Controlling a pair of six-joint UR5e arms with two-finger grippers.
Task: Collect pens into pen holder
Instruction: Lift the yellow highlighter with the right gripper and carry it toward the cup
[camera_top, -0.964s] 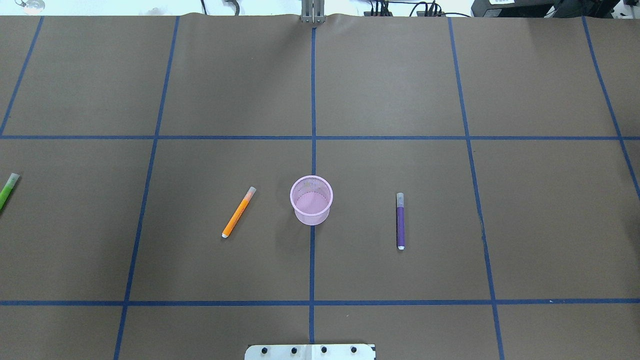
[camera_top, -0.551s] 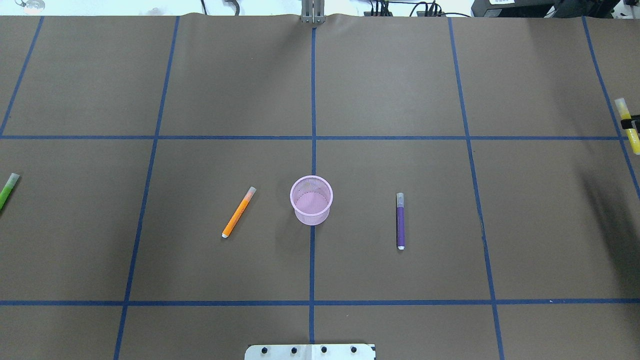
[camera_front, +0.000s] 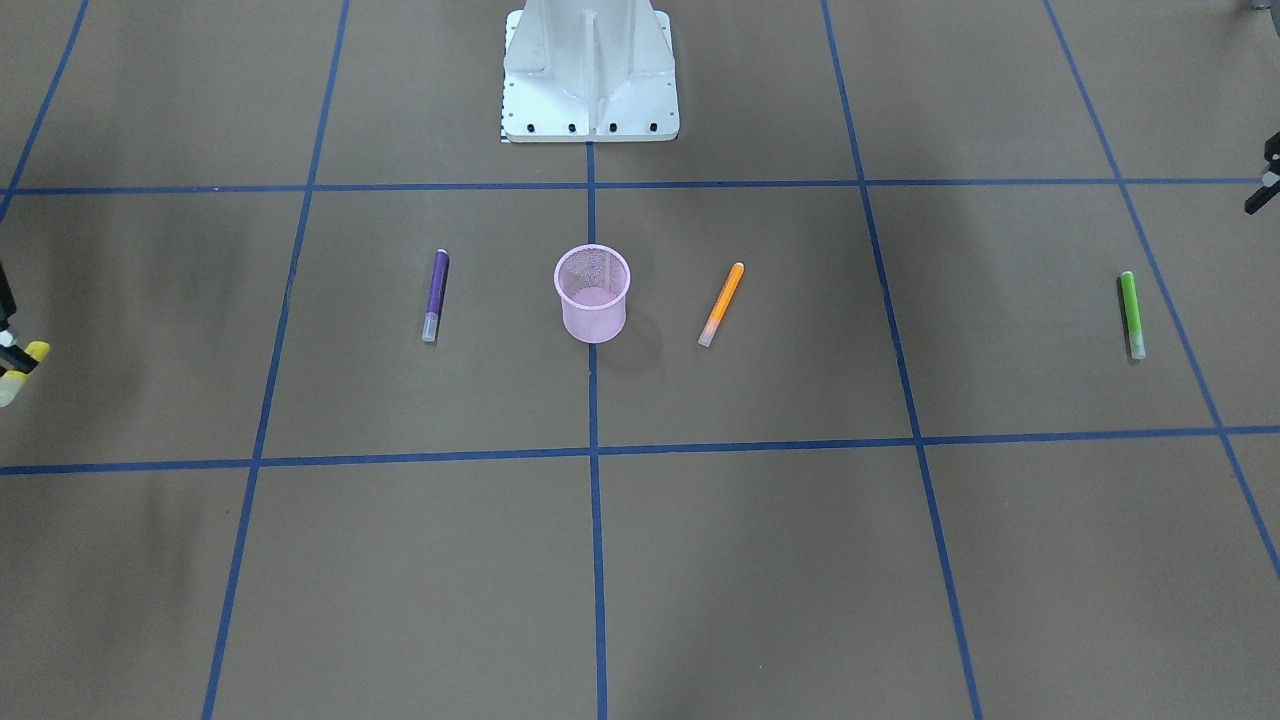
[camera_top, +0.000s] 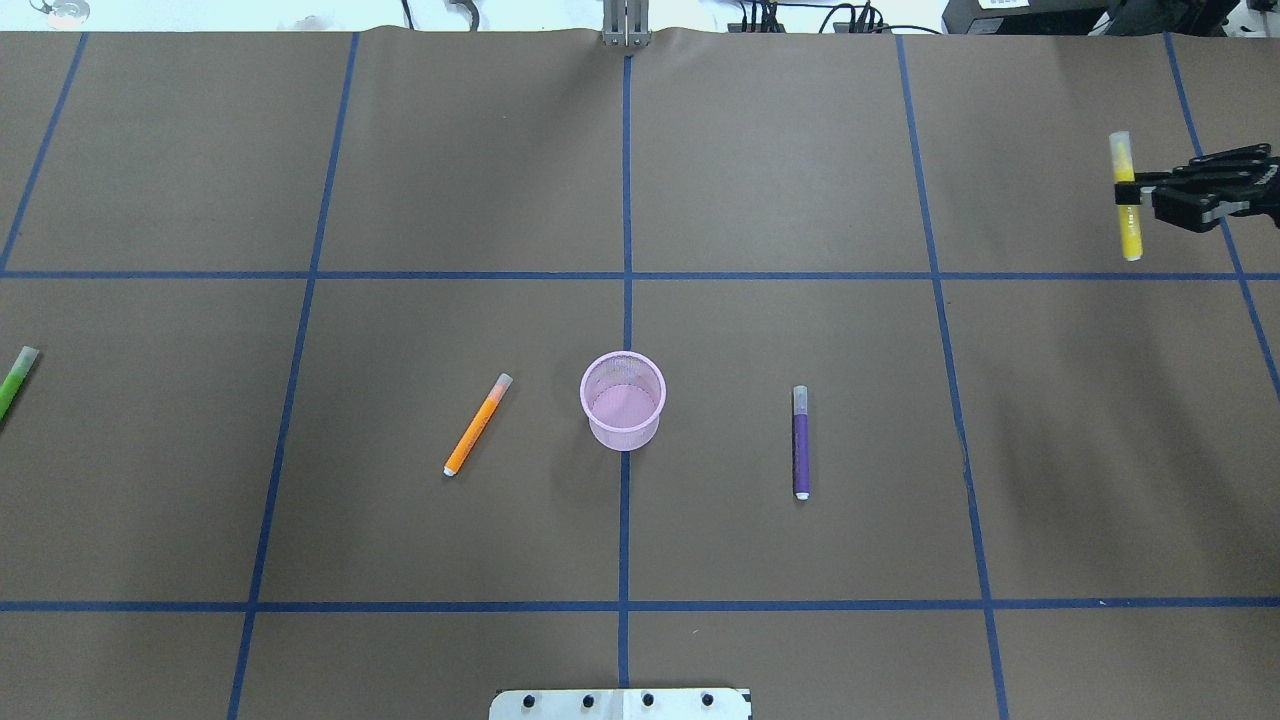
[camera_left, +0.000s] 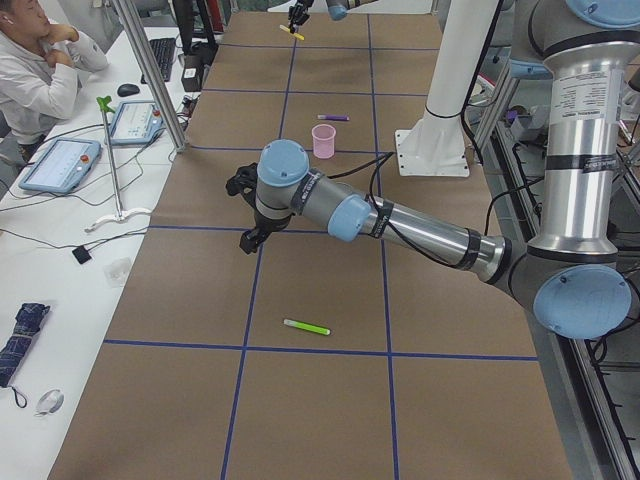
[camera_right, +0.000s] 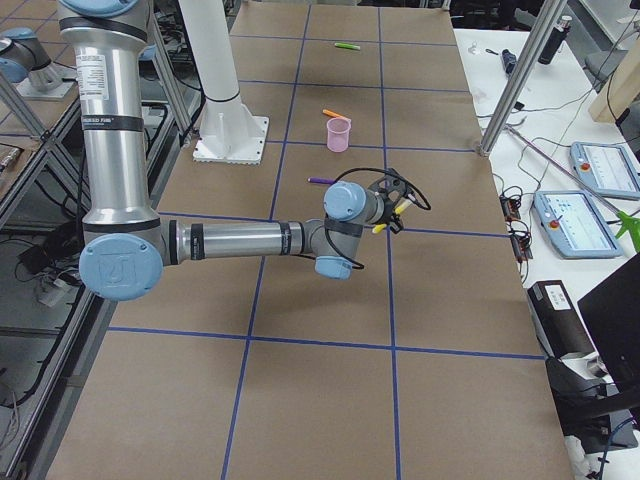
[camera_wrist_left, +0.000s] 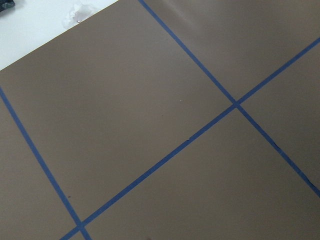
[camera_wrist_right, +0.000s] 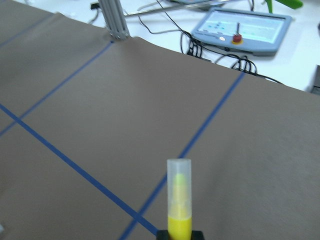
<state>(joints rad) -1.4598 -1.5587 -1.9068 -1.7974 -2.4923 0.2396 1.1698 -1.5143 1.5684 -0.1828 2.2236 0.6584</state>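
Light, stiff and probably slick, the slim yellow plastic pen (camera_top: 1130, 235) hangs clamped near its middle in the right gripper's (camera_top: 1132, 190) jaws, well apart from the pink wire-mesh pen holder (camera_top: 623, 432) on the brown desk (camera_top: 800, 150); whether the left gripper's (camera_left: 242, 213) jaws are parted, I cannot tell.

The pink mesh pen holder (camera_top: 623, 400) stands upright mid-table, with the orange pen (camera_top: 477, 424) lying to its left and the purple pen (camera_top: 800, 442) to its right. The green pen (camera_top: 14, 381) lies at the left edge. The yellow pen (camera_top: 1126, 196) is clamped in the right gripper (camera_top: 1140, 190) near the far right corner.
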